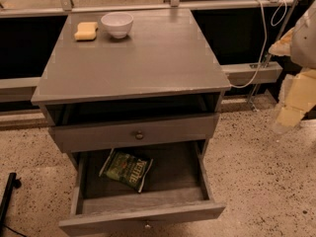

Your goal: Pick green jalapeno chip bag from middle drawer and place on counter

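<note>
The green jalapeno chip bag (126, 169) lies flat on the wood-grain floor of the middle drawer (143, 215), at its back left. The drawer is pulled far out below the cabinet. The counter (148, 58) is the grey top of the cabinet. My gripper (292, 100) hangs blurred at the right edge of the camera view, pale and yellowish, well to the right of the cabinet and above the floor, far from the bag.
A white bowl (117, 24) and a yellow sponge (86, 31) sit at the back left of the counter. A shallower drawer front with a round knob (139, 135) juts out a little above the open drawer. A white cable (260, 48) hangs at right. Speckled floor lies around.
</note>
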Available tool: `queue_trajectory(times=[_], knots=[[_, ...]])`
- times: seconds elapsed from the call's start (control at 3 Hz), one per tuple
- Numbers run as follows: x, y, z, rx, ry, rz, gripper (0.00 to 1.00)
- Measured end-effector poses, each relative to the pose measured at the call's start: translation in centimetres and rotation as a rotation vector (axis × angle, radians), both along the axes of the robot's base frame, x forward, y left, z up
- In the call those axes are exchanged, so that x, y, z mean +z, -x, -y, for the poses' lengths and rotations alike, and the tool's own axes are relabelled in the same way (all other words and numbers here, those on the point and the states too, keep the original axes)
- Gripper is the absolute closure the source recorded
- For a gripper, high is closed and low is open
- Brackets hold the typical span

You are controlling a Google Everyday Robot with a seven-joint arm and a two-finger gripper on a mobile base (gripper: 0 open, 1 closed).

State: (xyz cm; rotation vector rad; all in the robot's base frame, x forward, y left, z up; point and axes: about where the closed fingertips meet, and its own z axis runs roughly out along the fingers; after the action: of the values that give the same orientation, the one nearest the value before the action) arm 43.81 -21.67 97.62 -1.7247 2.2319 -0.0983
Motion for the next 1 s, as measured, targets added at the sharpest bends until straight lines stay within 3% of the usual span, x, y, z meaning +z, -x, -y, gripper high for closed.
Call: queue_trajectory(times=[0.33,0.67,1.0], knots=[[-0.4,-0.2,-0.5,0.005,-0.022,0.008,0.00],[-4.0,-1.2,-3.2,0.034,-0.158,0.019,0.00],[-11.6,0.6,-9.9,0.115,-0.387,-0.019,0.00]])
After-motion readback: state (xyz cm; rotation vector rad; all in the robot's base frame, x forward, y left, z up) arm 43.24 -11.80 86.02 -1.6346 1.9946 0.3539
